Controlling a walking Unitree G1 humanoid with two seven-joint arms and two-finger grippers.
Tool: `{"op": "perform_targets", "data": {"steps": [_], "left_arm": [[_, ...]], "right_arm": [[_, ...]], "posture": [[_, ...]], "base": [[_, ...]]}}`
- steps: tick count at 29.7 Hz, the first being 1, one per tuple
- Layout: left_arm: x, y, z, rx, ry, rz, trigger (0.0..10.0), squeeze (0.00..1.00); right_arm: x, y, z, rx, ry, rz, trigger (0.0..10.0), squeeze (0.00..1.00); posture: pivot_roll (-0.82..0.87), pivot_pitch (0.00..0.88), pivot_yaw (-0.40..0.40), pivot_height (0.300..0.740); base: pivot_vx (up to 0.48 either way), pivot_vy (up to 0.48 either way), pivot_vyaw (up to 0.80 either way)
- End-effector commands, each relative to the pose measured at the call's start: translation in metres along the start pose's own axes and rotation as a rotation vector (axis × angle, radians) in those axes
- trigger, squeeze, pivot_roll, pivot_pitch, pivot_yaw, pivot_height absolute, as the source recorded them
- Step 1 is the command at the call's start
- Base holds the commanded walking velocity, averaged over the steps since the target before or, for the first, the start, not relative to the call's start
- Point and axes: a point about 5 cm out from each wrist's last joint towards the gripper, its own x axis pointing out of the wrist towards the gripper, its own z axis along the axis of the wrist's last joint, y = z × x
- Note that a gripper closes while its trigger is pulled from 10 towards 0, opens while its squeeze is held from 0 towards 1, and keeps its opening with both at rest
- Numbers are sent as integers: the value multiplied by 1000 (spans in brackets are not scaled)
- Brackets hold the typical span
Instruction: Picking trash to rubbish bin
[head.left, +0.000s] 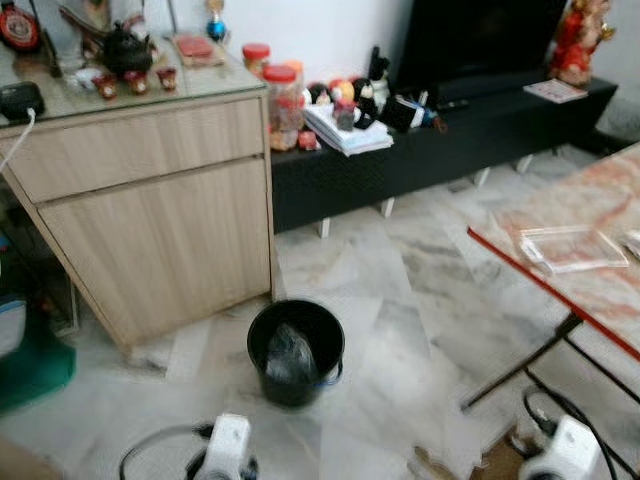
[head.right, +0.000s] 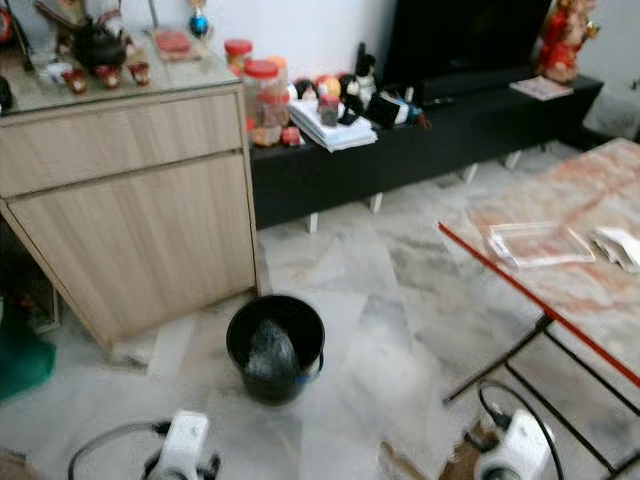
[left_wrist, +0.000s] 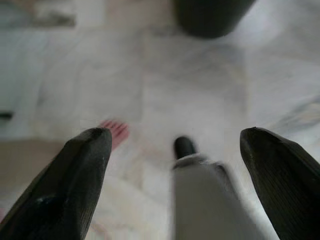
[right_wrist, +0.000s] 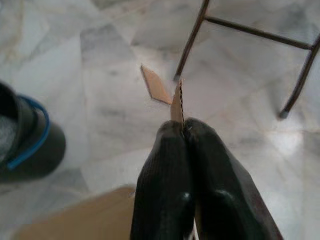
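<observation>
Trash: a thin cardboard scrap (right_wrist: 177, 102) is pinched edge-on between the pressed-together fingers of the right gripper (right_wrist: 184, 131), low over the marble floor (head.left: 400, 330).
Left gripper (left_wrist: 175, 145): fingers spread wide, holding nothing, above the floor.
Rubbish bin (head.left: 295, 350): black, beside the wooden cabinet (head.left: 150, 210); something crumpled already lies inside.
Progress: scrap picked up, not yet binned; another cardboard piece (right_wrist: 156, 85) lies by the table leg (right_wrist: 192, 37).
</observation>
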Motion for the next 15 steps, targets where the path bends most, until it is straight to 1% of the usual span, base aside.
{"op": "perform_targets", "data": {"steps": [1,7,8,15], "left_arm": [[0,-9,5,-11,-9,-20,10000,0],[0,-9,5,-12,-8,-19,10000,0],[0,-9,5,-13,-9,-19,10000,0],[0,-9,5,-15,-8,-19,10000,0]], "right_arm": [[-1,-6,2,-4,-15,-15,10000,0],[-1,-6,2,-2,-16,-17,10000,0],[-1,-7,2,6,-14,-22,10000,0],[-2,-10,0,23,-6,-37,10000,0]], "posture": [[-69,61,-92,740],[-69,61,-92,740],[-71,73,-94,740],[-71,73,-94,740]], "base": [[285,0,556],[285,0,563],[285,0,0],[281,0,0]]}}
